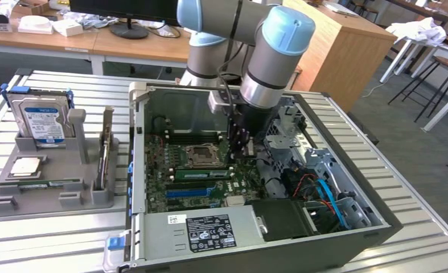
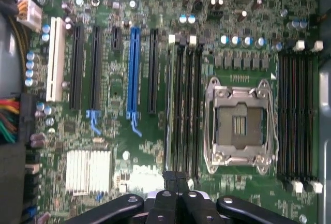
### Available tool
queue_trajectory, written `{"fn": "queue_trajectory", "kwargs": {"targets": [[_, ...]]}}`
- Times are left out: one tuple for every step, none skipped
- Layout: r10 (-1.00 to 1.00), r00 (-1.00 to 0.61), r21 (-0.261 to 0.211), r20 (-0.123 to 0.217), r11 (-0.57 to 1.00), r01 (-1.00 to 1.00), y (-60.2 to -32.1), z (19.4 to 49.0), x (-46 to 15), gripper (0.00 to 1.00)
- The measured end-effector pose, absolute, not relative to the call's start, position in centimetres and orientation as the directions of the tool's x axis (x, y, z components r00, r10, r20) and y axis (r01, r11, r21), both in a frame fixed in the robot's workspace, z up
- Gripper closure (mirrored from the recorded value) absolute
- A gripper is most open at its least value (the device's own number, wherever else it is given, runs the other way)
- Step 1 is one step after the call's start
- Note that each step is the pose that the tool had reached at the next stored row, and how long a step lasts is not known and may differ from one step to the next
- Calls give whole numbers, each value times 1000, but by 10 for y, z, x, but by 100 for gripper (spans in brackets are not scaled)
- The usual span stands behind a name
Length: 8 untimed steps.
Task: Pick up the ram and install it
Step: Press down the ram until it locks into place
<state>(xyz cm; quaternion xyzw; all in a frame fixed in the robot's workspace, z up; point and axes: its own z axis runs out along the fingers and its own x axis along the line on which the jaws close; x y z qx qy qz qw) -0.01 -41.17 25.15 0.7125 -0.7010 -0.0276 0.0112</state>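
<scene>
The ram (image 1: 201, 173) is a long green stick standing on edge in a motherboard slot beside the empty CPU socket (image 1: 201, 154), inside the open computer case. In the wrist view the ram (image 2: 169, 110) shows edge-on in the slot furthest from the CPU socket (image 2: 239, 125) of that bank. My gripper (image 1: 246, 151) hangs inside the case above one end of that bank of slots. Its black fingers (image 2: 170, 180) are pressed together, and my gripper (image 2: 176, 180) is shut with nothing visibly between them. Whether the fingertips touch the ram cannot be told.
A grey parts tray (image 1: 49, 196) at the exterior view's left holds a hard drive (image 1: 43, 122), a silver CPU chip (image 1: 25, 166) and another green stick (image 1: 45, 183). The case walls, power supply (image 1: 208, 230) and drive cage (image 1: 284, 142) hem in the gripper.
</scene>
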Motion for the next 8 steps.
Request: {"fn": "queue_trajectory", "kwargs": {"targets": [[-1000,15,55,-24,-17,-998,-412,251,-3,90],[-1000,15,55,-24,-16,-998,-412,251,-6,90],[-1000,15,55,-24,-17,-998,-412,251,-10,90],[-1000,15,55,-24,-17,-998,-412,251,-14,90],[-1000,15,55,-24,-16,-998,-412,251,-17,90],[-1000,15,55,-24,-16,-998,-412,251,-21,90],[-1000,15,55,-24,-17,-998,-412,251,-24,90],[-1000,15,55,-24,-16,-998,-412,251,-27,90]]}}
